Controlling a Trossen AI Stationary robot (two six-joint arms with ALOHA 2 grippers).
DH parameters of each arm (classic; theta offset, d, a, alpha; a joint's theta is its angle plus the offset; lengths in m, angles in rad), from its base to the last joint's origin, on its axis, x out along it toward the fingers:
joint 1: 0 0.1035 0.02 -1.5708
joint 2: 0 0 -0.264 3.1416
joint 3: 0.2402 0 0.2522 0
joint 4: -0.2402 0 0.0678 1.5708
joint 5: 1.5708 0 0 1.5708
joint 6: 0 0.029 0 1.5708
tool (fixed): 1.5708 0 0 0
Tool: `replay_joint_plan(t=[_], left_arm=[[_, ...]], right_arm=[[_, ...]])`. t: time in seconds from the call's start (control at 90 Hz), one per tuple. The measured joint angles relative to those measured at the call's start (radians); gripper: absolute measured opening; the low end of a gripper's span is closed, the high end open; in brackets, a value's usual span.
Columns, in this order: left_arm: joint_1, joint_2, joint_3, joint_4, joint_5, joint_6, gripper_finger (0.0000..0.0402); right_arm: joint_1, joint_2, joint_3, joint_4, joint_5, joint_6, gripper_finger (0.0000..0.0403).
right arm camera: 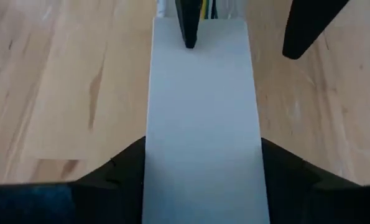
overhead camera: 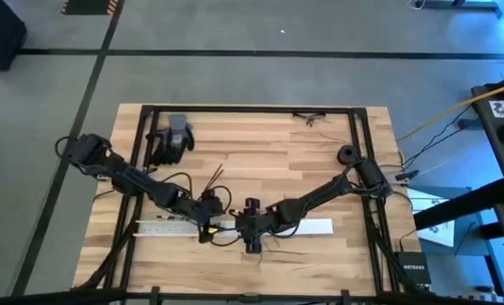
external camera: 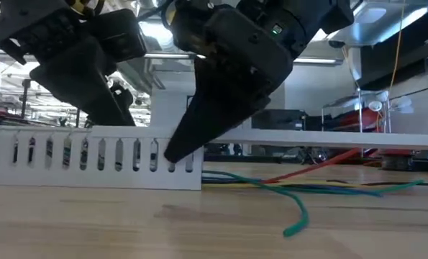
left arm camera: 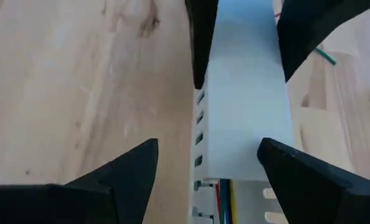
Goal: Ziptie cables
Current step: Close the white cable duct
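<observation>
White plastic fills both wrist views: a long flat white cover strip (right arm camera: 200, 118) lies on a white slotted cable duct (external camera: 91, 155) near the front of the wooden desk (overhead camera: 277, 152). I have the left gripper (overhead camera: 207, 227) over the uncovered slotted part and the right gripper (overhead camera: 252, 233) just beside it over the covered part, the two almost facing each other. From the right wrist, its fingers (right arm camera: 119, 171) are closed against the cover strip on both sides, holding it between them. The left gripper's fingers (left arm camera: 132, 174) are spread wide, one out over bare wood and one at the far edge of the strip, holding nothing.

The thin coloured cables (external camera: 300, 188), green, yellow, red and blue, run inside the duct, showing at the cover's end in the left wrist view. From the low view they spill out of the duct's end across the desk, one green end curling loose toward the front.

My worry is the closeness of the two grippers: any sideways correction could knock fingertip against fingertip. Tugging on the cover could slide or tip it and drag the duct. The loose strands may also snag on a fingertip and pull out of the bundle.
</observation>
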Motion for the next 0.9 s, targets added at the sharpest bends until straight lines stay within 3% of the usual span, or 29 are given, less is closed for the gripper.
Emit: replay_joint_plan(t=[0.167, 0.344, 0.589, 0.9], left_arm=[[-0.001, -0.108, 0.031, -0.086, -0.009, 0.047, 0.0279], [-0.047, -0.210, 0.057, -0.245, -0.019, 0.000, 0.0279], [-0.125, -0.169, -0.001, -0.297, -0.077, -0.117, 0.0279], [-0.133, -0.082, -0.050, -0.145, -0.080, -0.086, 0.0276]], right_arm=[[-0.002, 0.000, 0.004, -0.020, 0.016, 0.000, 0.0227], [-0.002, -0.002, 0.005, -0.030, 0.022, 0.001, 0.0227], [-0.002, -0.004, 0.005, -0.036, 0.022, -0.001, 0.0227], [-0.011, -0.006, 0.006, -0.040, 0.020, -0.005, 0.0227]])
